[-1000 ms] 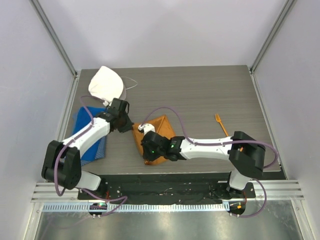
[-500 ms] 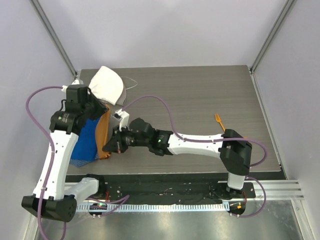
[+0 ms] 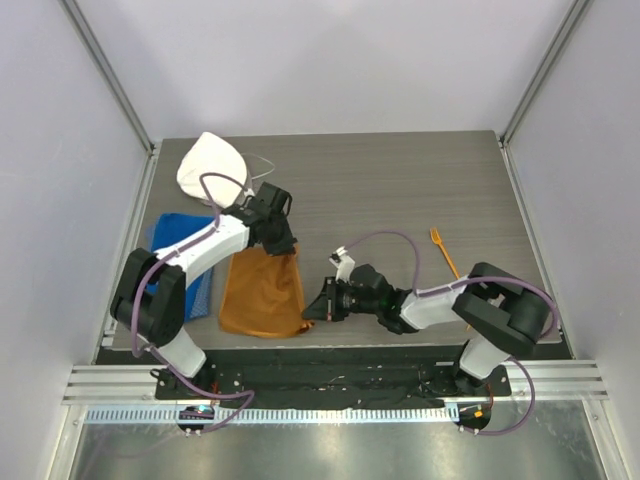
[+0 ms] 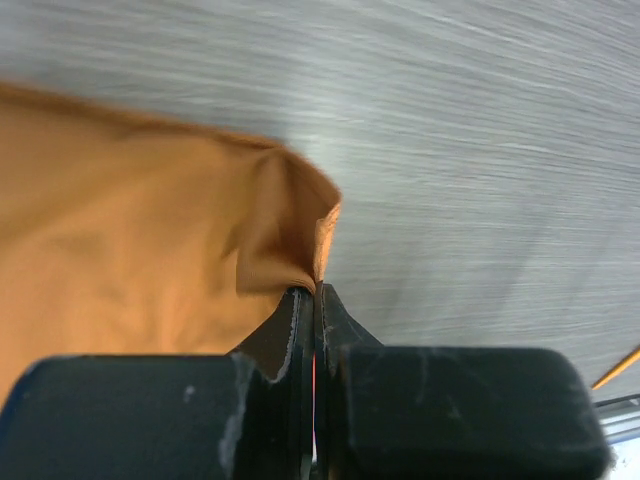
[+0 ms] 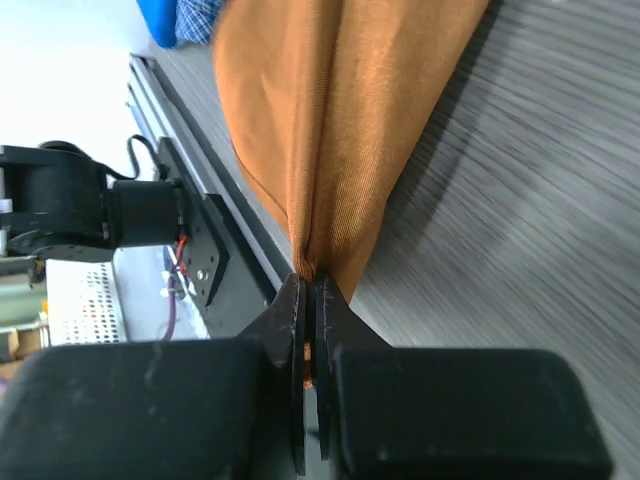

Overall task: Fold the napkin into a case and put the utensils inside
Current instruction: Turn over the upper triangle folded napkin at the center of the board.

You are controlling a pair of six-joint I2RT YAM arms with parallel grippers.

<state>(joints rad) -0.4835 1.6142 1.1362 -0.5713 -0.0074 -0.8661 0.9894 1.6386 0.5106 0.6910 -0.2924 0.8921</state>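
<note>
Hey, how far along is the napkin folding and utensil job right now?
Nothing looks finished: the napkin lies spread out, not yet a narrow case. In hand: the left gripper and right gripper each pinch a corner of it. Left: the folds, then tucking in the fork, which lies apart to the right; the spoon is mostly hidden by the right arm.

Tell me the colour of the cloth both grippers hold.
Rust-orange napkin, clearest in the left wrist view.
</note>
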